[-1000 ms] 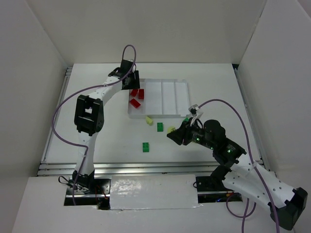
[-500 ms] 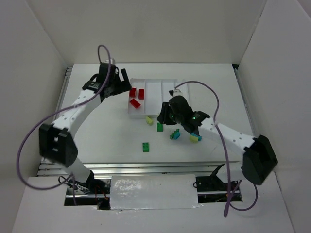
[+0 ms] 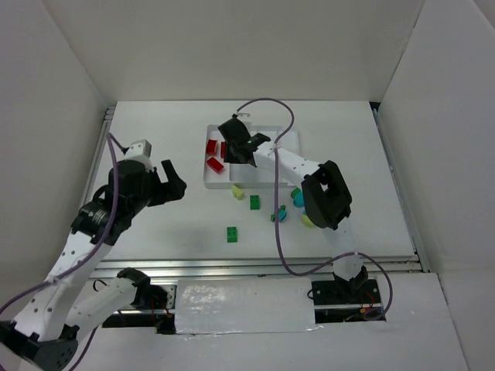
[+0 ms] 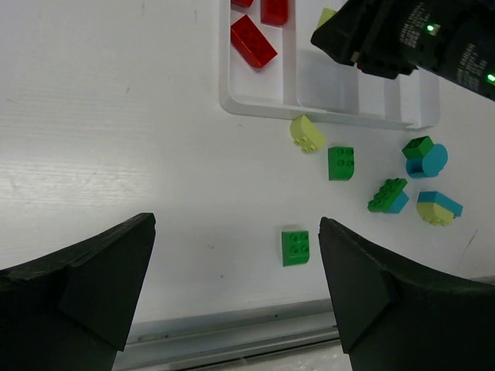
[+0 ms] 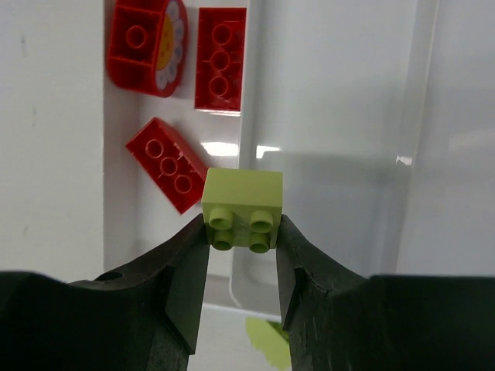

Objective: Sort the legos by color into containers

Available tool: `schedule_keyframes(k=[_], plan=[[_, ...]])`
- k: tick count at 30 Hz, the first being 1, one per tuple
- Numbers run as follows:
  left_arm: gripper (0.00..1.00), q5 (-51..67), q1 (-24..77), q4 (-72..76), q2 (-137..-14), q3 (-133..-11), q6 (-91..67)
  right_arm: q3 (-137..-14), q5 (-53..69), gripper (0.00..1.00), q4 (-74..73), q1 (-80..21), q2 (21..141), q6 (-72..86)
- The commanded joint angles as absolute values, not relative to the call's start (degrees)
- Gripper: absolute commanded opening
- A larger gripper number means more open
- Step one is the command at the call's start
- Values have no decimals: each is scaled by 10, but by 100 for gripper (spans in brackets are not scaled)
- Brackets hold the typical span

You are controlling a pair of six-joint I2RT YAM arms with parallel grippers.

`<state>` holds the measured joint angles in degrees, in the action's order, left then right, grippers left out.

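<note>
Now the right fingers [image 5: 195,251] pinch a yellow-green brick [image 5: 242,197]; centre it over the empty compartment [image 5: 332,93] just right of them before release, clear of the red bricks [image 5: 220,69]. Left fingers [image 4: 93,278] hang spread.

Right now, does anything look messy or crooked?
Nothing is broken or spilled. One red brick lies crooked in the tray's left compartment, beside two other reds. On the table, some loose bricks look stuck in pairs, like the green-on-cyan pair.

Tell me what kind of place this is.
Probably a robotics lab test cell: white panels enclose a table, two cabled arms stand at its edge, toy bricks lie beside a sorting tray.
</note>
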<state>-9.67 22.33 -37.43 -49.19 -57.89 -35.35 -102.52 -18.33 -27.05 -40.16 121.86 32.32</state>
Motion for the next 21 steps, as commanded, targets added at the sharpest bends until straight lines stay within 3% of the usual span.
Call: schedule_keyframes(k=[1,7,8,9,11,12,13,14,21], plan=[[99,-106,226,-419,-423,-580,-296,-1105,-223,9,-327,-396,1257,314],[100,-114,226,-401,-363,-523,-272,-1136,-233,15,-340,-382,1294,316],[99,-106,226,-393,-364,-521,-269,-1136,-235,21,-341,-381,1298,316],[99,-92,226,-393,-366,-524,-264,-1138,-236,33,-344,-379,1299,319],[99,-89,226,-386,-370,-518,-265,-1131,-221,35,-338,-375,1297,315],[99,-89,226,-386,-371,-516,-265,-1125,-220,41,-338,-374,1295,314],[99,-89,226,-387,-373,-518,-265,-1121,-217,49,-335,-374,1289,311],[99,-87,226,-388,-375,-519,-264,-1117,-215,64,-335,-374,1284,312],[100,-83,226,-381,-357,-512,-267,-1039,-201,84,-308,-383,1194,306]])
